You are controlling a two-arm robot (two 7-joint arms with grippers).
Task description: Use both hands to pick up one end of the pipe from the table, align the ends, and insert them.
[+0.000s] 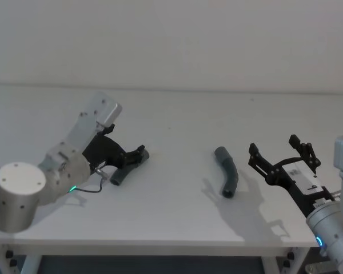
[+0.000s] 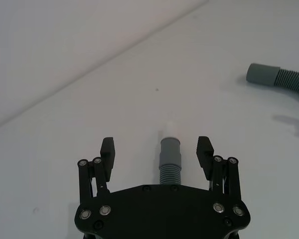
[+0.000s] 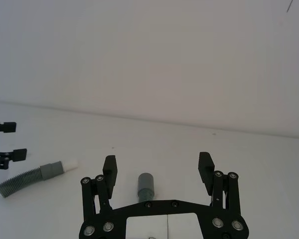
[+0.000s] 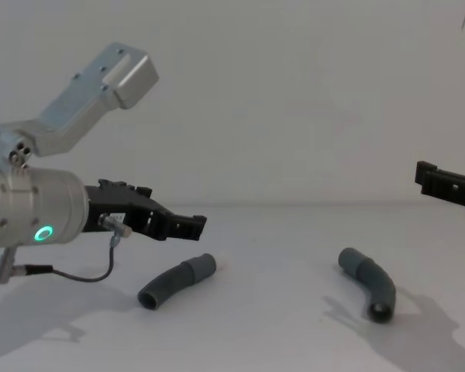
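Presently, left gripper (image 2: pixel 156 145) spread open, hovering above one pipe piece (image 4: pixel 177 280), right gripper (image 3: pixel 157 162) likewise open, raised near the other piece (image 4: pixel 370 283), white table (image 1: pixel 177 131), plain wall (image 1: pixel 171 40) behind.

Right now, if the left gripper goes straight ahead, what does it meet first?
Likely the pipe piece lying between the left gripper's open fingers, though the gripper may sit above it and pass over.

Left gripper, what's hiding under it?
A grey pipe piece lies on the white table below the open left gripper, untouched. In the left wrist view the gripper's body covers its back part.
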